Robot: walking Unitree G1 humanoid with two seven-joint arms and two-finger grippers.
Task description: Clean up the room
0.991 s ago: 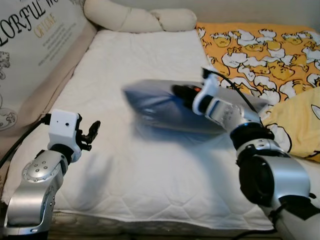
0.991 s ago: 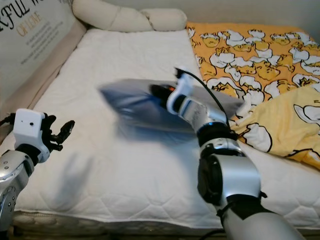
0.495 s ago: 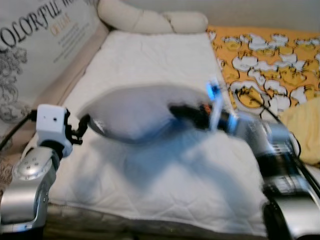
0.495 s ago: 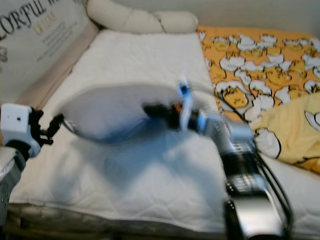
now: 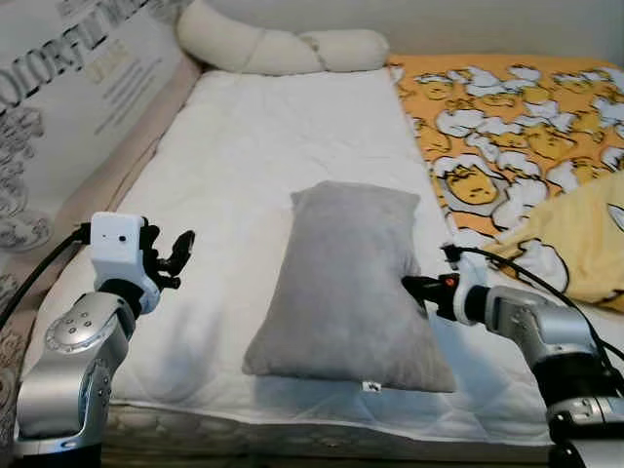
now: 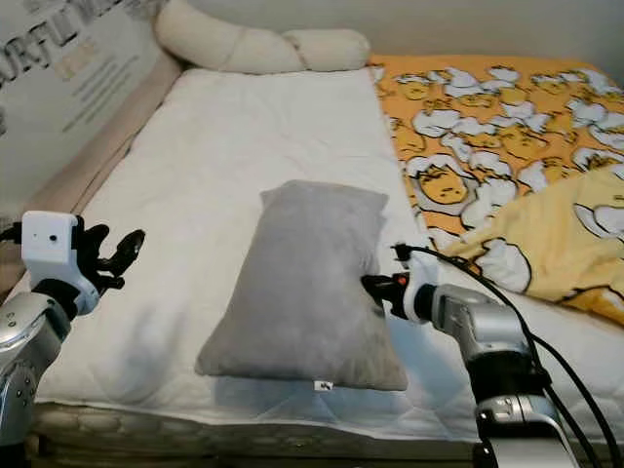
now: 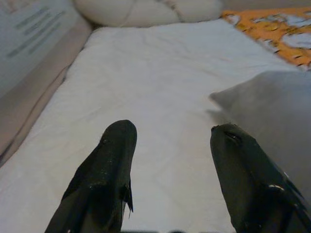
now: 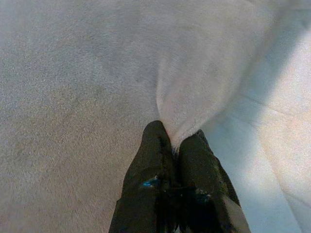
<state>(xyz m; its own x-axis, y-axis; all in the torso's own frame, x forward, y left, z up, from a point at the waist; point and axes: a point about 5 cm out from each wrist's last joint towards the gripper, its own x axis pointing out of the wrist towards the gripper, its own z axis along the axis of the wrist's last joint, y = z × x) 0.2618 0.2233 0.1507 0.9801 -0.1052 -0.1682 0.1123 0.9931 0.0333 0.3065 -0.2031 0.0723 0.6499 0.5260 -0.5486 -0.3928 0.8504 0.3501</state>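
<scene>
The grey pillow (image 5: 349,285) is lying flat on the white mattress (image 5: 263,146), its long side running up the bed, its near end close to the mattress's front edge. The right gripper (image 5: 409,286) is pinching the pillow's right edge, and the right wrist view is showing the two black fingers (image 8: 153,160) pressed together with a fold of grey fabric drawn up between them. A black cable (image 5: 526,278) is looping over the silver right forearm.

On the other side, the left gripper (image 5: 177,255) is hovering above the mattress, well apart from the pillow's left edge, with its fingers (image 7: 109,165) spread wide and nothing between them.

At the head of the bed a cream knotted cushion (image 5: 278,49) is resting against the wall. An orange blanket printed with white ducks (image 5: 507,117) is covering the right side of the bed, and a yellow pillow (image 5: 595,234) is sitting on it near the right arm. A printed fabric panel with lettering (image 5: 68,107) is lining the bed's left side.
</scene>
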